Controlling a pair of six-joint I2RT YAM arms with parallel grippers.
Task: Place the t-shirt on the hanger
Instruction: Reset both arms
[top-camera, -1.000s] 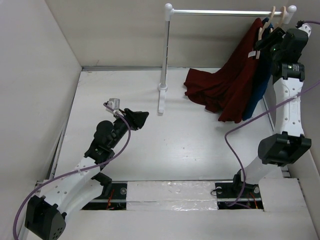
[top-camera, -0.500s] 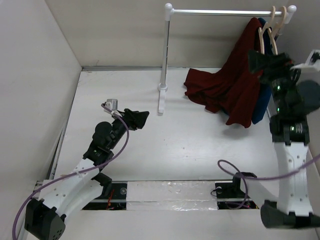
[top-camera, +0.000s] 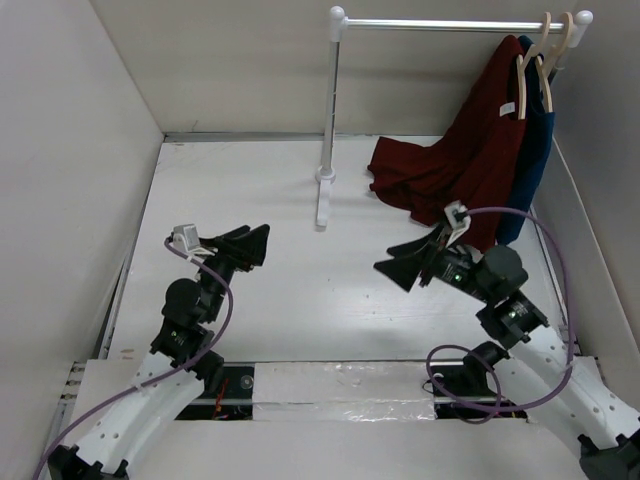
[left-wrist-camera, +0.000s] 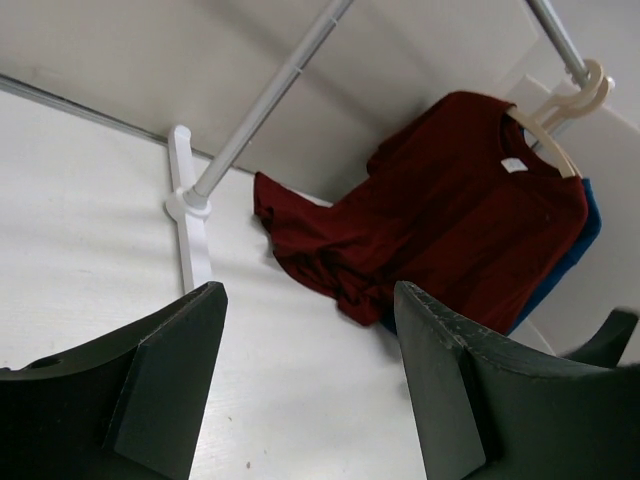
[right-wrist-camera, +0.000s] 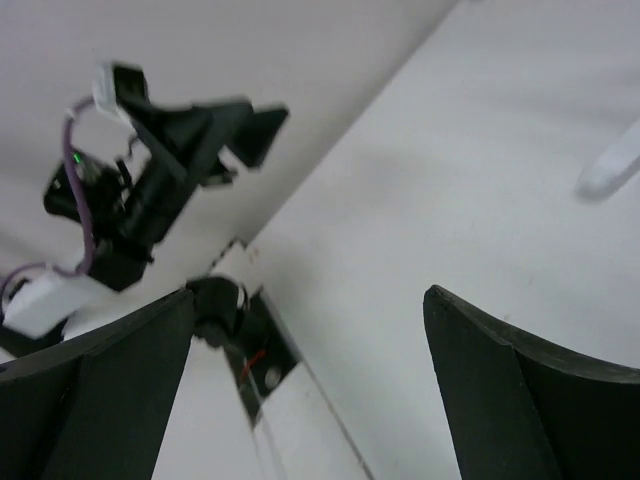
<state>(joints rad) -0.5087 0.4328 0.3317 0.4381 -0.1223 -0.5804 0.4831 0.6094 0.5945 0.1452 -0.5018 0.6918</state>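
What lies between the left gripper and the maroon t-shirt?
In the top view, only the clothes rack's white foot crosses the stretch between the left gripper and the t-shirt; the rest is bare table.

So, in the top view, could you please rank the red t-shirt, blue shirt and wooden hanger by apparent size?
Largest: red t-shirt.
Then blue shirt, mostly hidden behind it.
Smallest: wooden hanger, only partly showing.

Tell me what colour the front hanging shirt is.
The t-shirt is plain dark red; left wrist view.
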